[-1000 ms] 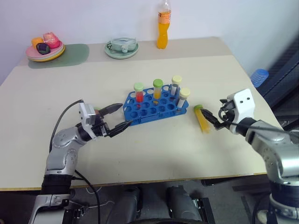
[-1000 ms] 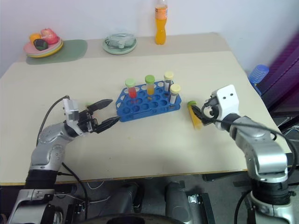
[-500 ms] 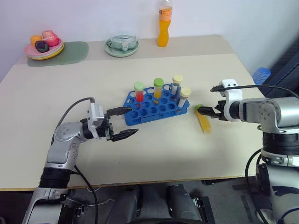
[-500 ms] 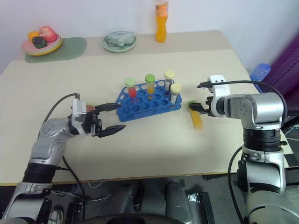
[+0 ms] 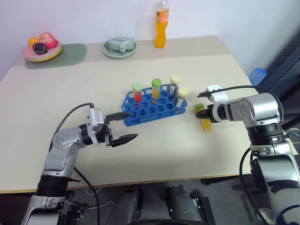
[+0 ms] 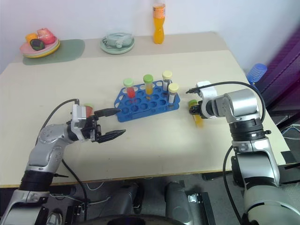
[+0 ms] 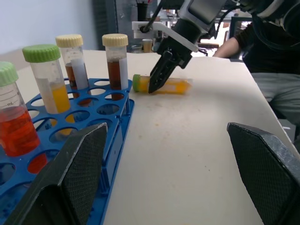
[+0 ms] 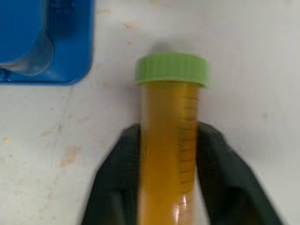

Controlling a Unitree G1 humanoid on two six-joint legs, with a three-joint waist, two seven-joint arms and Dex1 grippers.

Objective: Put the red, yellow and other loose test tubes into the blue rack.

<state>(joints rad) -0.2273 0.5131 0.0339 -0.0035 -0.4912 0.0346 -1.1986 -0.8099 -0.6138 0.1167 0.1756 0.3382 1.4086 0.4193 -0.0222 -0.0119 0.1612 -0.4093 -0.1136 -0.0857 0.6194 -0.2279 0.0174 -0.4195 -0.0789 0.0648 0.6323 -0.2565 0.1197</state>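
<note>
Right hand [image 8: 168, 187] clenched on the yellow tube [image 8: 169, 154] — tube lies flat on the surface [image 5: 197, 154], green cap toward the rack [image 5: 152, 108], just right of it. Left hand [image 5: 124, 126] released, fingers wide, hovering beside the rack's left end. Four capped tubes stand upright in the rack — one red [image 5: 138, 93].

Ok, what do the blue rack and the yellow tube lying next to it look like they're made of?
The blue rack looks like moulded plastic: uniform colour, slightly glossy, with regular round holes. The yellow tube looks like clear plastic, possibly glass: the yellow liquid and printed graduation marks show through. Its green cap looks like matte plastic.
</note>
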